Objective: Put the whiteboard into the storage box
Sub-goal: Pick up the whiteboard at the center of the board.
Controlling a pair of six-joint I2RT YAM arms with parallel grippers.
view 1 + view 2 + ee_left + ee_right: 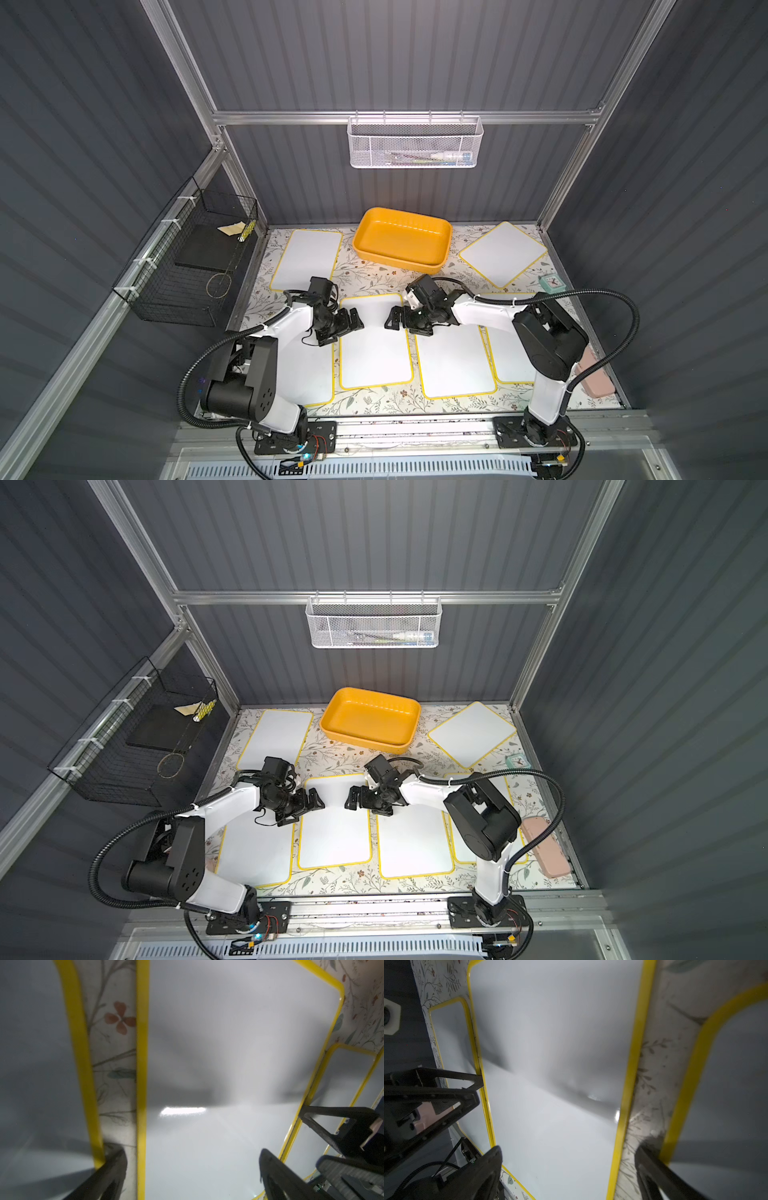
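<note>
Nearest the bases, a row of whiteboards (453, 365) is lying flat, side by side, on the floral bench (365, 401). Both arms are hanging over the second board from the robot's left, the target whiteboard (374, 357). The left arm (291, 318) and right arm (482, 311) are pointing at each other across its far end. Left jaws and right jaws are both released wide, holding nothing. Wrist views are showing the board face between the jaw tips, no contact visible.

Guessing two arms because the board's thin and flush, so it's needing an edge lifted first.

Further back, a straight board (307, 257) and an angled board (503, 253) are flanking the storage box (399, 241). It's sitting empty by the back wall, well apart from the target.
</note>
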